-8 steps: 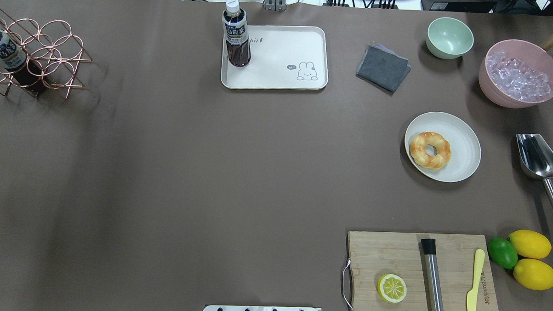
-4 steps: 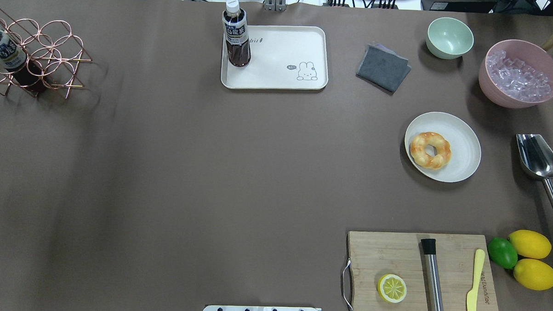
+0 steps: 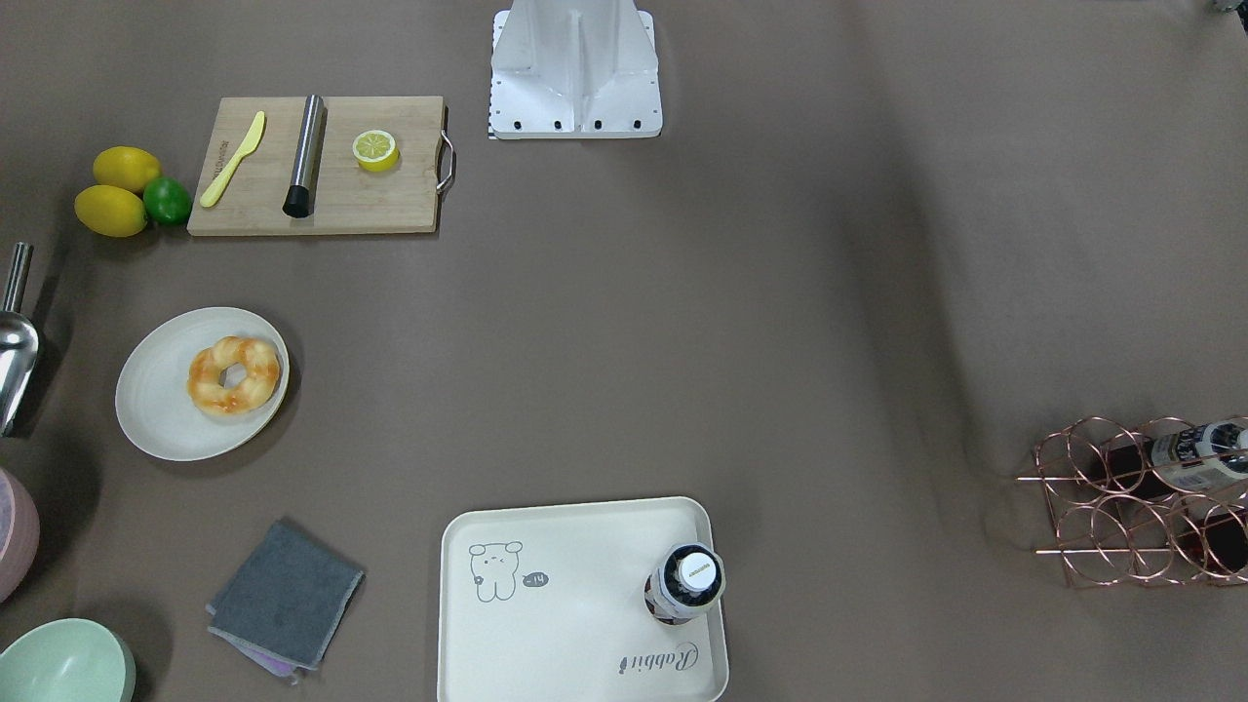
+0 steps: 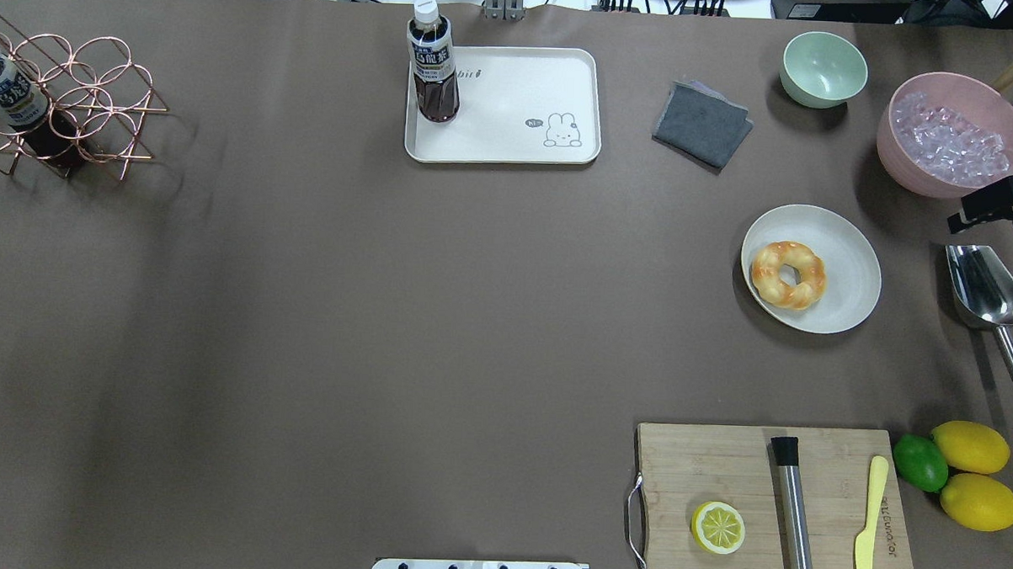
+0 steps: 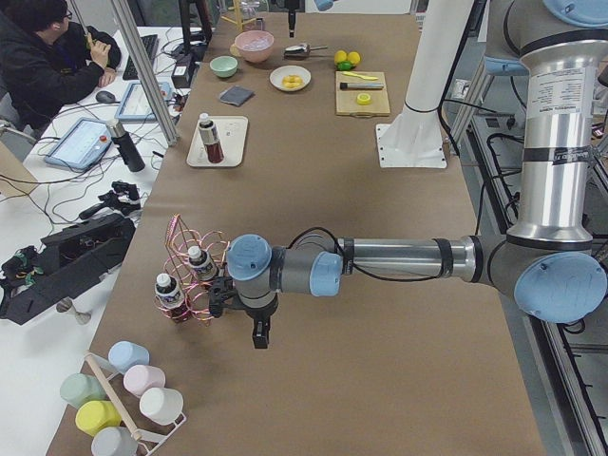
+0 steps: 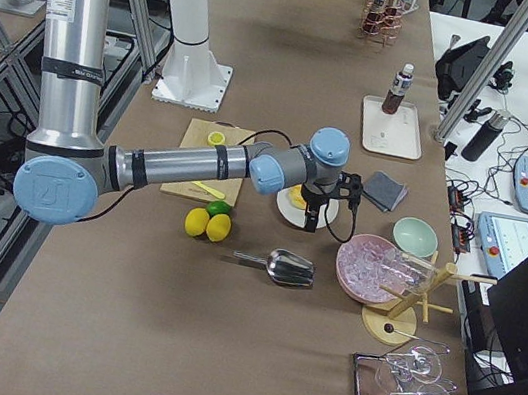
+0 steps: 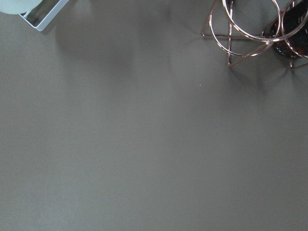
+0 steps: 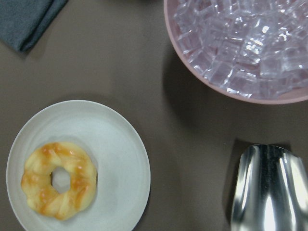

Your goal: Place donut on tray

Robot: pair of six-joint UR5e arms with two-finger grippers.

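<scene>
The donut [image 4: 788,275], golden-orange and twisted, lies on the left part of a round cream plate [image 4: 848,263] at the right of the table. It also shows in the front view [image 3: 234,375] and the right wrist view [image 8: 58,180]. The cream tray [image 4: 513,108] with the rabbit drawing stands at the far middle and carries an upright bottle [image 4: 432,63]. My right gripper [image 4: 964,218] pokes in at the right edge, above the table, right of the plate. I cannot tell whether it is open. My left gripper [image 5: 258,337] hangs by the wire rack; I cannot tell its state.
A pink bowl of ice [image 4: 950,136] and a metal scoop [image 4: 982,284] lie beside the right gripper. A green bowl [image 4: 823,68] lies behind the plate and a grey cloth [image 4: 702,123] between plate and tray. The cutting board [image 4: 719,469] is near right, the copper rack [image 4: 66,101] far left.
My right gripper has come into the overhead view at the right edge, between the ice bowl and the scoop. The donut, plate and tray have not moved.
</scene>
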